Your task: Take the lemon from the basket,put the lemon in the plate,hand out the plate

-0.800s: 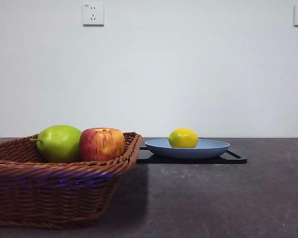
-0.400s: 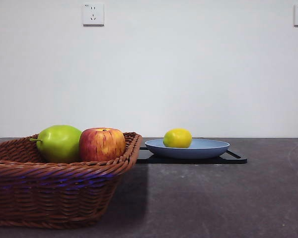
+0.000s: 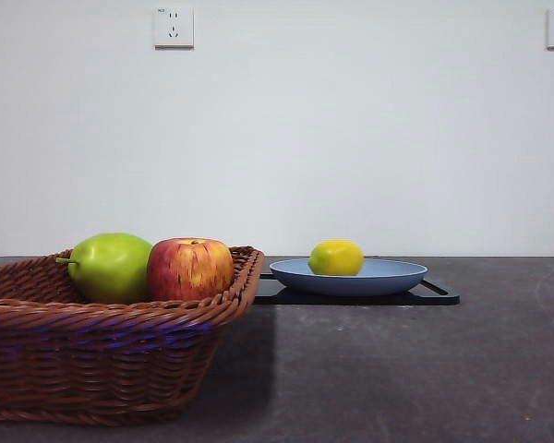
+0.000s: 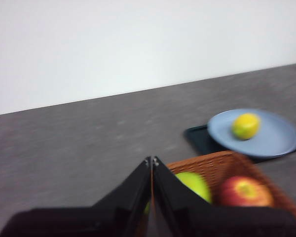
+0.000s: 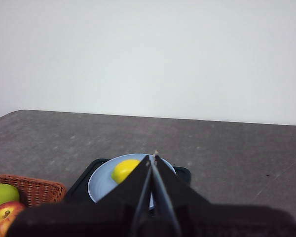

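Resting on the light-blue plate (image 3: 348, 276), which sat on a black tray (image 3: 438, 295) on the counter (image 3: 397, 369) just beside the basket (image 3: 111, 355), the lemon (image 3: 336, 257) was judged already delivered, so the hand-out step was taken to be in hand. The left hand (image 4: 152, 160) was seen closed and empty short of the basket, and the right hand (image 5: 153, 157), likewise closed and empty, was held up well back from the plate. For the next move, an opened right hand would need to be brought down onto the plate's rim without the lemon being rolled off.
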Controlling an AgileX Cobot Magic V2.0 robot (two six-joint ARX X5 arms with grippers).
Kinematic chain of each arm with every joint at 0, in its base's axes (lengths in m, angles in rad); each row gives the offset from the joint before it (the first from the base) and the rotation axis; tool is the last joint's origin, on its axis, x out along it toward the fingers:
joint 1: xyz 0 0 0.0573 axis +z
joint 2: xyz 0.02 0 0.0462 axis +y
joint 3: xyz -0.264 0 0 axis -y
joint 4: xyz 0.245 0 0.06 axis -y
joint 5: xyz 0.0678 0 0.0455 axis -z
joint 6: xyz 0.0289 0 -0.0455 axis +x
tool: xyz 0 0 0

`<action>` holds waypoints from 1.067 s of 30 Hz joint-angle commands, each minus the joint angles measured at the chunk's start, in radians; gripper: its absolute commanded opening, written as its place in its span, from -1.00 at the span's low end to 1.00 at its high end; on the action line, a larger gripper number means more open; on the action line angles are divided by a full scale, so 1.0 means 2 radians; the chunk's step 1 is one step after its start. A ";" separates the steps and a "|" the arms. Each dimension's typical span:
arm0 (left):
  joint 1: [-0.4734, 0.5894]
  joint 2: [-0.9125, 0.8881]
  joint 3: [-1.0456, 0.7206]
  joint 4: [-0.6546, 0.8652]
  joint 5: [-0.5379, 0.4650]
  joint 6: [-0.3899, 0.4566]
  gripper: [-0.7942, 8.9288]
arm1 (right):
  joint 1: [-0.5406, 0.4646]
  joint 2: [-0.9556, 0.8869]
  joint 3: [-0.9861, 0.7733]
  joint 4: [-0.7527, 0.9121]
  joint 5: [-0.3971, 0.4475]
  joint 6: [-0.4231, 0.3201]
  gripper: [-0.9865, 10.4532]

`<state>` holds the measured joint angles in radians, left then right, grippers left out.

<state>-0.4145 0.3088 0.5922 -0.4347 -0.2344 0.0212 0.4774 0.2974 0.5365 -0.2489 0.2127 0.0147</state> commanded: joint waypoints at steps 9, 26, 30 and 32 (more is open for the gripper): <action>0.160 -0.118 -0.143 0.065 0.023 0.007 -0.82 | 0.002 0.001 0.005 0.005 0.002 0.005 -0.81; 0.218 -0.154 -0.282 0.094 0.081 -0.001 -0.82 | 0.002 0.001 0.005 0.005 0.002 0.005 -0.81; 0.218 -0.154 -0.282 0.099 0.082 -0.003 -0.82 | 0.002 0.001 0.005 0.005 0.002 0.005 -0.81; 0.218 -0.154 -0.282 0.099 0.082 -0.003 -0.82 | 0.002 0.001 0.005 0.005 0.002 0.005 -0.81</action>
<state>0.0177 0.0044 0.0395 -0.2447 -0.0738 0.0250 0.4774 0.2974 0.5365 -0.2489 0.2131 0.0147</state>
